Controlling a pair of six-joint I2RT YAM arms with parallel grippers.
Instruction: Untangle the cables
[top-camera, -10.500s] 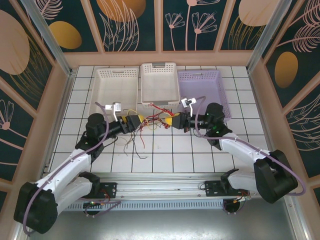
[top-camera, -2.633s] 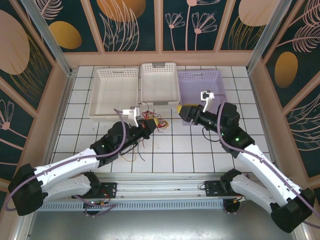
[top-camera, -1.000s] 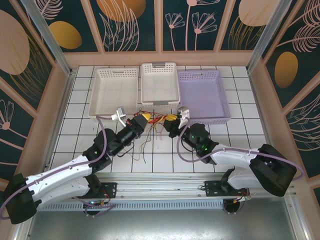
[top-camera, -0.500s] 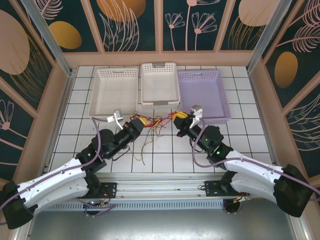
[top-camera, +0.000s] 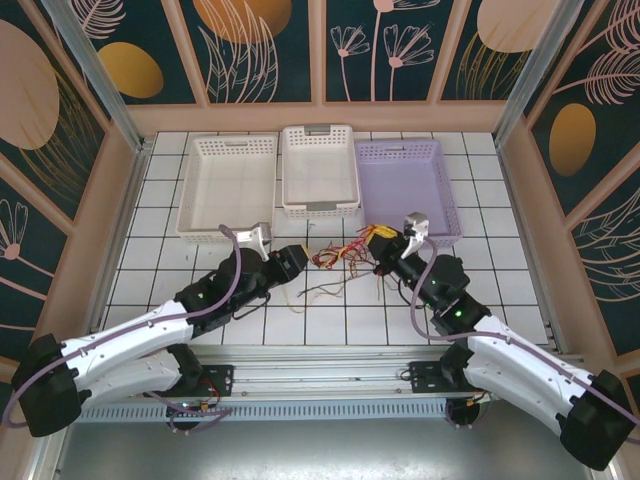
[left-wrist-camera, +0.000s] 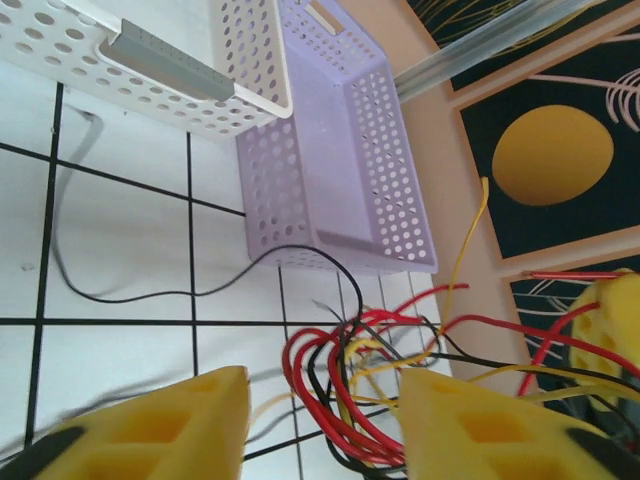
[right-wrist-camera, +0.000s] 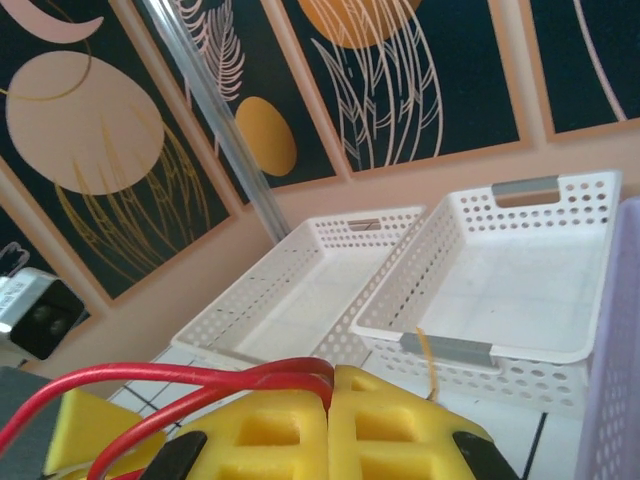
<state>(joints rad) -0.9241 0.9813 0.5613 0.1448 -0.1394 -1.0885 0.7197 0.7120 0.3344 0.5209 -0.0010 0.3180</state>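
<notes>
My right claw (right-wrist-camera: 330, 425) is pressed together on red strands of the cables (top-camera: 338, 258). The bundle sits at centre frame in the overhead view, between the two arms, with loose ends trailing on the tabletop (top-camera: 330, 322). My left claw (left-wrist-camera: 322, 415) stands spread; red, black and yellow loops lie just ahead of its pads, none pinched. I judge we're mid-separation. Next I'd close the left on one strand and draw it apart gently. Along the upper frame, the left white basket (top-camera: 200, 192), middle white basket (top-camera: 318, 207) and purple basket (top-camera: 443, 216) hold no cable.
</notes>
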